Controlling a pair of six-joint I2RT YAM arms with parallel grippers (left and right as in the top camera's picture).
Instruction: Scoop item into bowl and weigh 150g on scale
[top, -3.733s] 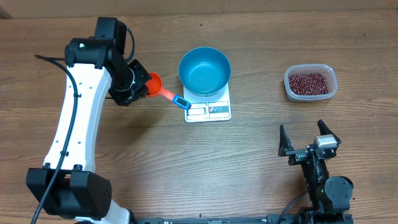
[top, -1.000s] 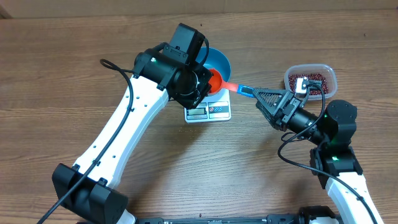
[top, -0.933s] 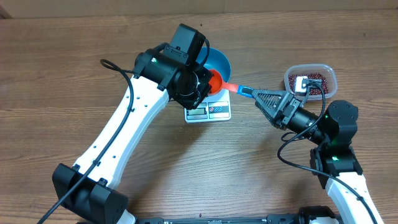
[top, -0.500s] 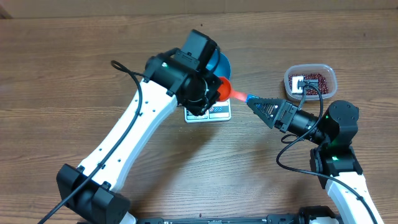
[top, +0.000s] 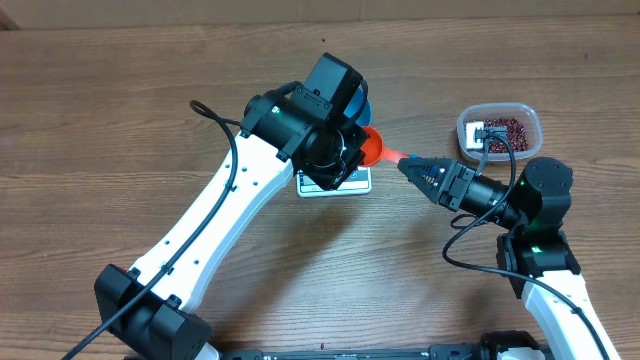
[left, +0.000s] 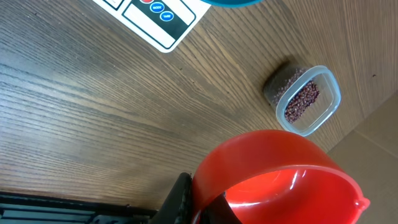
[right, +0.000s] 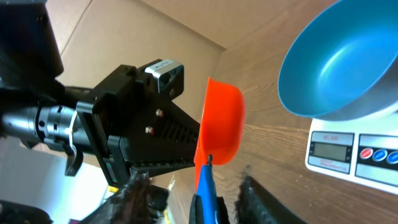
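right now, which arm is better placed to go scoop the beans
Right. The right tool straddles the handle of the scoop, and the tub of beans sits close by it. The left tool pinches the scoop's cup, farther from the tub.

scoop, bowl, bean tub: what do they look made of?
The scoop: orange-red plastic, smooth, with a glossy highlight inside the cup.
The bowl: blue, probably plastic, satin sheen with soft highlights.
The tub: thin clear plastic; the beans show through its wall.
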